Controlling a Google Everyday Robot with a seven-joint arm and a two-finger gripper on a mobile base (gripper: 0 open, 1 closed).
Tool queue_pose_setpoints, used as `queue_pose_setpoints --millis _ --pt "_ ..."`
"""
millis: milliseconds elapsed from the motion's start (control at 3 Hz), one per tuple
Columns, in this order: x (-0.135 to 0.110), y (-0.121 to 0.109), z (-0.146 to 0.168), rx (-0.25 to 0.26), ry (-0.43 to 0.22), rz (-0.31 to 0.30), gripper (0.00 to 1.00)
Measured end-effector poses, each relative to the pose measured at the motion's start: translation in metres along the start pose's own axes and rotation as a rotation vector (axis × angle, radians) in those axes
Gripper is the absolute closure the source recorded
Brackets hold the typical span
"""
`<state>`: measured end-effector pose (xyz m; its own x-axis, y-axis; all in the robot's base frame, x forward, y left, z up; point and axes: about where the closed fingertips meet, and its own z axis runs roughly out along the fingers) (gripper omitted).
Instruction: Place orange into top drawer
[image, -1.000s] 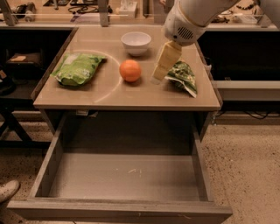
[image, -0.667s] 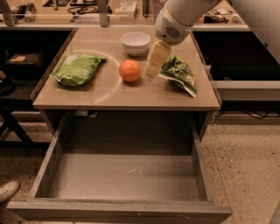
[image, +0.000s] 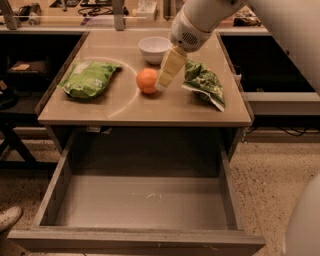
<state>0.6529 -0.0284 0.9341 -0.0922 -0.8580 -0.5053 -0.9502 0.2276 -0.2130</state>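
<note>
The hand (image: 165, 77) hangs low over the middle of the tabletop (image: 150, 107), slanting down and to the left from the white arm (image: 200, 20) that reaches in from the upper right. Only one pale, cream-coloured side of it shows, so I cannot tell whether it is spread or closed. Its lower tip overlaps the right side of the orange in the view and may or may not touch it; the angle leaves that unsure. The orange rests on the tabletop, outside the drawer. Just behind it and the hand stands a small white bowl (image: 154, 48). To the right of the hand lies a green snack bag (image: 205, 85), and a second green bag (image: 89, 78) lies well off to the left of the orange. Below the tabletop's front edge the top drawer (image: 145, 200) is pulled fully out, its flat grey floor showing.
</note>
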Motion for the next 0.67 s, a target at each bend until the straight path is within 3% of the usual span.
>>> queue_pose_setpoints --millis 333,667 --pt "-0.006 -0.019 0.025 -0.023 -0.029 0.022 0.00" --pt "-0.001 -0.027 0.054 -0.072 -0.017 0.046 0.00"
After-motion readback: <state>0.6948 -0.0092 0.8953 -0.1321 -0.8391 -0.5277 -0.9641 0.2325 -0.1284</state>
